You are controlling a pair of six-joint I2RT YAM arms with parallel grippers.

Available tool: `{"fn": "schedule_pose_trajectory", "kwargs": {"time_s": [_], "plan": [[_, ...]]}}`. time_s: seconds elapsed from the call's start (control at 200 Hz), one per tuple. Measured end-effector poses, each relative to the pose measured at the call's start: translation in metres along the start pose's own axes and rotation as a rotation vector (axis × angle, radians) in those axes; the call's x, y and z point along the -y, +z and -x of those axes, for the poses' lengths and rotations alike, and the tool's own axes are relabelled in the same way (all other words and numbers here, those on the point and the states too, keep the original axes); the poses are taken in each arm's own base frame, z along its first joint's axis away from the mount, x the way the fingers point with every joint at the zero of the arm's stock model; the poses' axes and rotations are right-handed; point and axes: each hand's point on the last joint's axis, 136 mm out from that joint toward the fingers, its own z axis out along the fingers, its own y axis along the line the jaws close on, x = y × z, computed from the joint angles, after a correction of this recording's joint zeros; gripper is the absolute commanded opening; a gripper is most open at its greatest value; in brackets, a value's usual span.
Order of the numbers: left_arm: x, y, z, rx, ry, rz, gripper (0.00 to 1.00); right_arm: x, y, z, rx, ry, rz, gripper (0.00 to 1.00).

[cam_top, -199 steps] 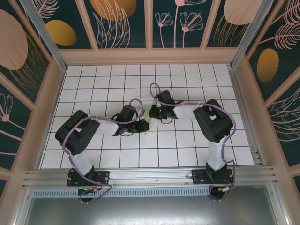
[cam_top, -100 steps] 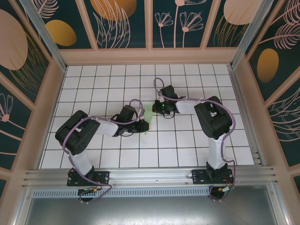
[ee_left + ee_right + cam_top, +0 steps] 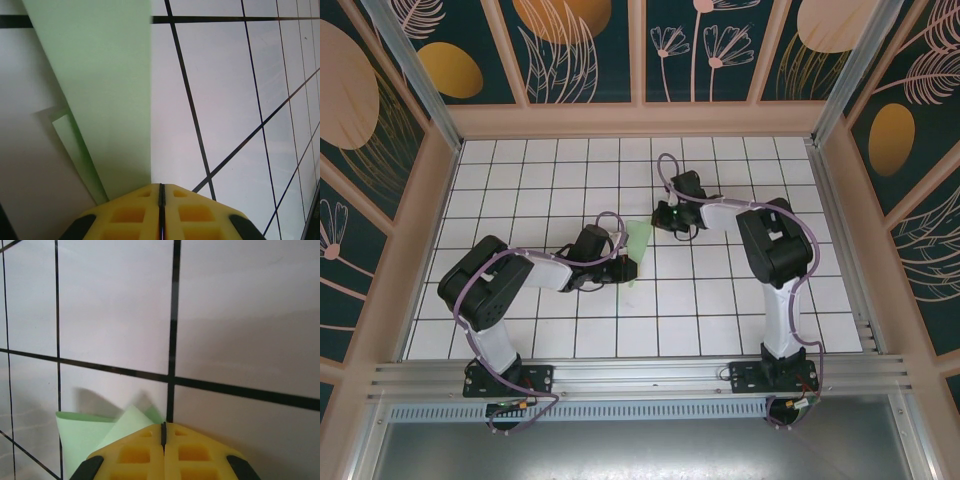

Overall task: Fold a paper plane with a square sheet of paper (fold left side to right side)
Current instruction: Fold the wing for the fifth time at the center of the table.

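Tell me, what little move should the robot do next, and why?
Probably the right tool should lower its end to the table. It and the left tool are shut on the folded green paper, which hangs between them and casts a shadow, so it likely needs laying flat before creasing.

Table centre: taken up by the left arm [image 3: 535, 272], reaching in from 7 o'clock, and the right arm [image 3: 775, 250], bending in from 5 o'clock.
Between the arms: the left gripper [image 3: 628, 268] and right gripper [image 3: 661, 217], fingers closed, stand near each other. The pale green paper [image 3: 638, 240] fills the narrow gap.
12 o'clock: bare table [image 3: 520, 180] up to the far wall [image 3: 640, 120], wide passage.
9 o'clock: open tiles beside the left arm.
3 o'clock: narrower strip past the right elbow.
6 o'clock: free tiles between the arms, bounded by the near rail [image 3: 640, 375].
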Motion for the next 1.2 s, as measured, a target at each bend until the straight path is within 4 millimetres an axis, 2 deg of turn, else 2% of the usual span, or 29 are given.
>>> {"fn": "schedule_pose_trajectory", "kwargs": {"time_s": [0.15,0.275,0.35,0.455,0.575,0.696,0.781,0.896,1.026,1.201], "plan": [[0.0,0.0,0.0,0.001,0.0,0.001,0.12,0.009,-0.006,0.008,0.029,0.001,-0.023,0.0],[0.0,0.0,0.0,0.002,0.0,0.001,0.12,0.01,-0.027,0.009,0.063,0.001,-0.029,0.0],[0.0,0.0,0.0,0.002,0.001,0.001,0.12,-0.002,-0.041,0.006,0.083,-0.017,-0.006,0.0],[0.0,0.0,0.0,0.002,0.0,0.001,0.12,-0.032,-0.051,-0.005,0.095,-0.06,0.064,0.0],[0.0,0.0,0.0,0.001,0.0,0.002,0.12,-0.062,-0.043,-0.028,0.055,-0.089,0.138,0.0],[0.0,0.0,0.0,0.001,0.0,0.002,0.12,-0.075,-0.026,-0.046,0.002,-0.108,0.167,0.0],[0.0,0.0,0.0,0.001,0.0,0.002,0.12,-0.072,-0.011,-0.05,-0.025,-0.106,0.156,0.0],[0.0,0.0,0.0,0.002,0.0,0.003,0.12,-0.058,0.003,-0.053,-0.043,-0.093,0.113,0.0],[0.0,0.0,0.0,0.002,0.0,0.003,0.12,-0.049,0.007,-0.05,-0.038,-0.087,0.085,0.0],[0.0,0.0,0.0,0.001,0.0,0.003,0.12,-0.034,0.004,-0.034,-0.005,-0.08,0.058,0.0]]}}
